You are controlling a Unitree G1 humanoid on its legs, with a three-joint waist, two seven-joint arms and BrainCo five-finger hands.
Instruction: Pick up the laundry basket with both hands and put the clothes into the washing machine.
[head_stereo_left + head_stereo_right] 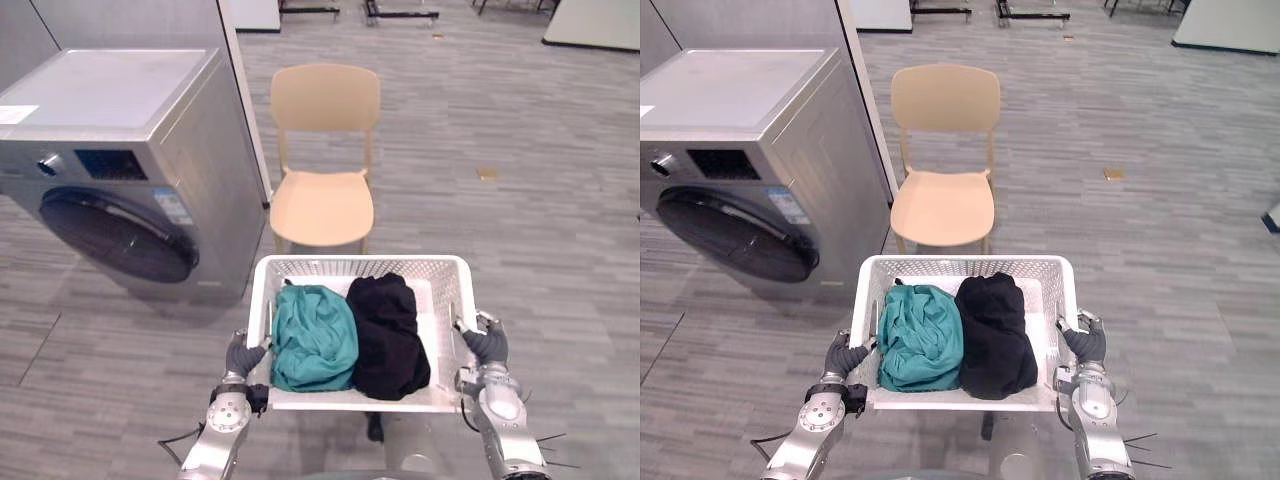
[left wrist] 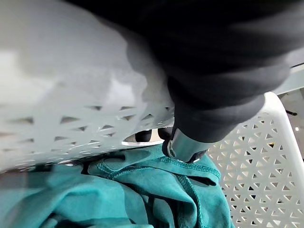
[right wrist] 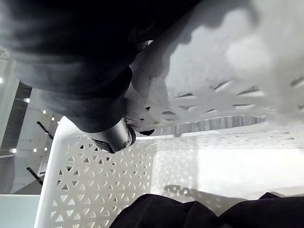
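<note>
A white perforated laundry basket (image 1: 360, 266) is held up in front of me with a teal garment (image 1: 313, 336) on its left and a black garment (image 1: 387, 335) on its right. My left hand (image 1: 243, 354) grips the basket's left handle, its thumb (image 2: 183, 145) hooked through the slot over the teal cloth (image 2: 142, 199). At the right handle my right hand (image 1: 486, 345) is clamped the same way, thumb (image 3: 114, 137) inside the wall. The grey washing machine (image 1: 120, 160) stands to the front left, its round dark door (image 1: 120, 235) closed.
A beige plastic chair (image 1: 322, 160) stands directly beyond the basket, right of the washer. Grey wood-pattern floor (image 1: 520, 230) spreads to the right. A white panel (image 1: 245, 90) rises between washer and chair.
</note>
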